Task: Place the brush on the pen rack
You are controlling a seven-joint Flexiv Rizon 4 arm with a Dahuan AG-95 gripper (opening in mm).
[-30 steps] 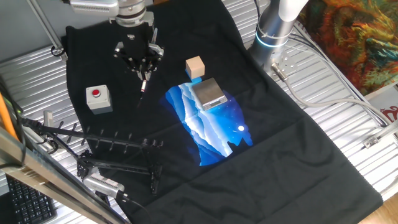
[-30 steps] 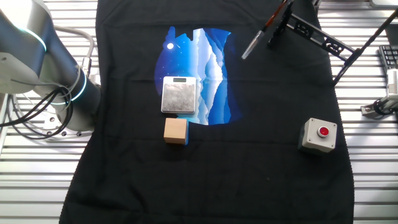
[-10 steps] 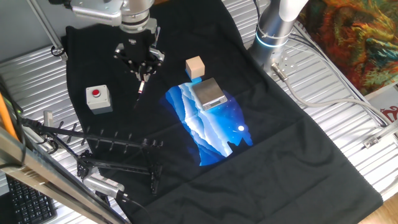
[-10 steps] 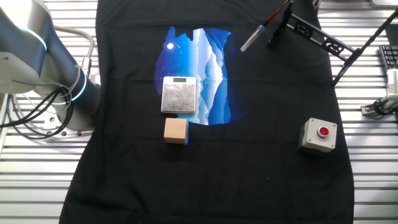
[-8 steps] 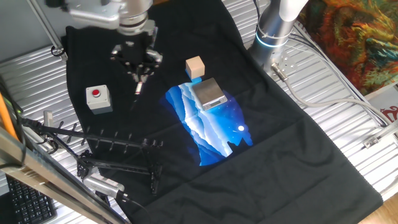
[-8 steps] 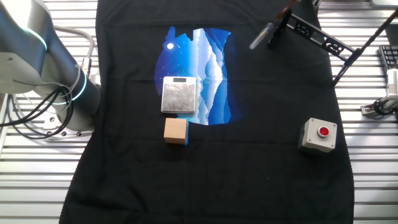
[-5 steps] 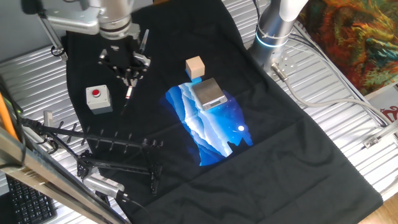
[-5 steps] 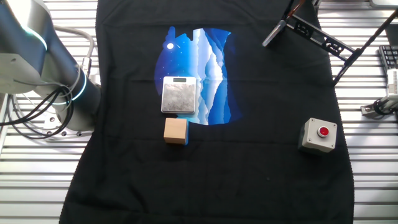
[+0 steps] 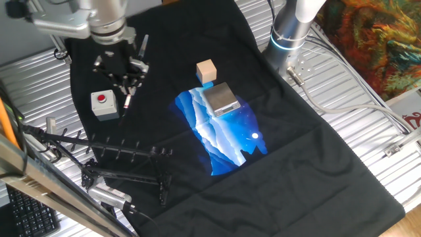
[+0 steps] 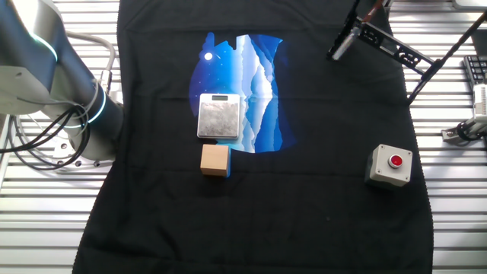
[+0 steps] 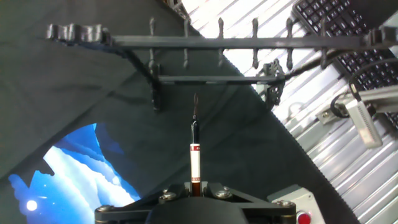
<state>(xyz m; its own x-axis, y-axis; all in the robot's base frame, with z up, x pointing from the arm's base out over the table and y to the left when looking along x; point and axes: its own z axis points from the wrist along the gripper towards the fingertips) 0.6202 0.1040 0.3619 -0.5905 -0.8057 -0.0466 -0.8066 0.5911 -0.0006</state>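
My gripper [image 9: 124, 80] hangs above the black cloth, shut on the brush [image 9: 127, 99], which points down and toward the pen rack [image 9: 125, 154]. The brush's tip hovers beside the grey button box, short of the rack. In the hand view the brush [image 11: 194, 152] runs straight out from the shut gripper [image 11: 195, 185], its thin dark end aimed at the middle pegs of the pen rack [image 11: 217, 43]. In the other fixed view only the rear end of the brush [image 10: 344, 44] shows, next to the rack's bar [image 10: 384, 43].
A grey box with a red button [image 9: 104, 104] sits just left of the brush. A wooden block [image 9: 206, 70] and a silver scale [image 9: 222, 99] lie on the blue patch. A keyboard [image 11: 336, 31] and cables lie beyond the rack.
The gripper has carried the brush to the left and toward the rack, a little closer to the grey button box. It stays shut on the brush.
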